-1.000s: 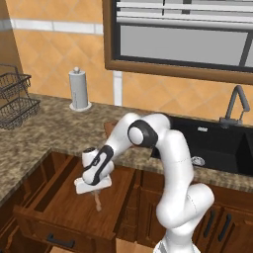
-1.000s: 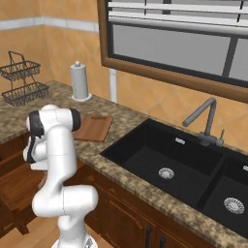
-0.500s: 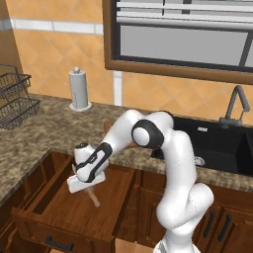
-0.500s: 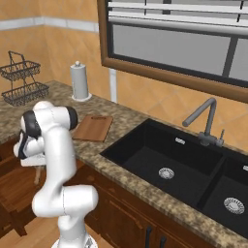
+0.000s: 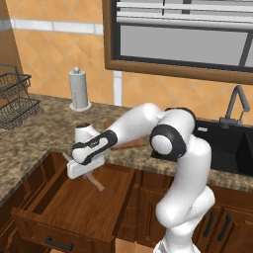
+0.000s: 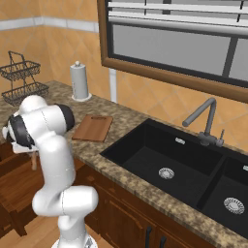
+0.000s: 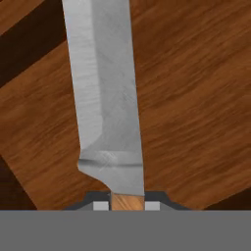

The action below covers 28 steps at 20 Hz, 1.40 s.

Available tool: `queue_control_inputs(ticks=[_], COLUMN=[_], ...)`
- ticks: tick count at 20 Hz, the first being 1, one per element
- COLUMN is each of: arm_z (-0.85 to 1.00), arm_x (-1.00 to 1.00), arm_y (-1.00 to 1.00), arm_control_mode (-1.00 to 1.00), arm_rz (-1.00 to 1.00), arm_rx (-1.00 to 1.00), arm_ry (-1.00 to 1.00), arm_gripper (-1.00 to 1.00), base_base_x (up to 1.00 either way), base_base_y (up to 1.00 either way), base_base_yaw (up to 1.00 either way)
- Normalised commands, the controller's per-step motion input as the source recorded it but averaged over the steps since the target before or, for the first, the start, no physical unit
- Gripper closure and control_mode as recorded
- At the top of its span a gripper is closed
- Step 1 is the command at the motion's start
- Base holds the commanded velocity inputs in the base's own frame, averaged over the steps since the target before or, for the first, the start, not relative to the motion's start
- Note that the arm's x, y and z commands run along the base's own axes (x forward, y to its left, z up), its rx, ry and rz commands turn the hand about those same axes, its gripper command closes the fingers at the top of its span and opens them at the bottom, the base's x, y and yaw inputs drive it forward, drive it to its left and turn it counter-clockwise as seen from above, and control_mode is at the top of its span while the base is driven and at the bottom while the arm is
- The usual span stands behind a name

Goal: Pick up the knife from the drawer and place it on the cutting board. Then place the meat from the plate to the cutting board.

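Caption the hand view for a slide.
Gripper shut on the knife, blade extending above the drawer bottom.

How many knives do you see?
1. The knife is pinched in the robot's pincer, hanging over the open drawer. More could be hidden under the arm or in closed cabinets.

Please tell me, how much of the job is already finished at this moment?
Done: the gripper is shut on the knife, its handle clamped, and holds it above the open drawer. In hand: carrying it toward the cutting board, which lies bare on the counter. Left: setting the knife down there, then moving the meat.
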Motion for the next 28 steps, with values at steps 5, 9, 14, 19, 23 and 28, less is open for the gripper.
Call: queue_control_inputs(ticks=[5, 9, 14, 19, 23, 28], arm_z=[0.68, 0.48, 0.72, 0.10, -0.01, 0.00], arm_x=[0.06, 0.36, 0.60, 0.53, 0.35, 0.67], arm_y=[-0.72, -0.95, -0.68, -0.32, -0.09, -0.26], arm_control_mode=[-1.00, -1.00, -1.00, -1.00, -1.00, -1.00], arm_rz=[-0.16, -0.34, -0.39, -0.18, -0.02, -0.03], arm_rx=[0.00, 0.00, 0.00, 0.00, -0.01, 0.00], arm_ry=[0.02, 0.00, -0.02, 0.06, 0.00, 0.00], arm_gripper=[1.00, 1.00, 1.00, 1.00, 1.00, 1.00], base_base_x=[0.00, 0.00, 0.00, 0.00, 0.00, 0.00], base_base_y=[0.00, 0.00, 0.00, 0.00, 0.00, 0.00], base_base_yaw=[0.00, 0.00, 0.00, 0.00, 0.00, 0.00])
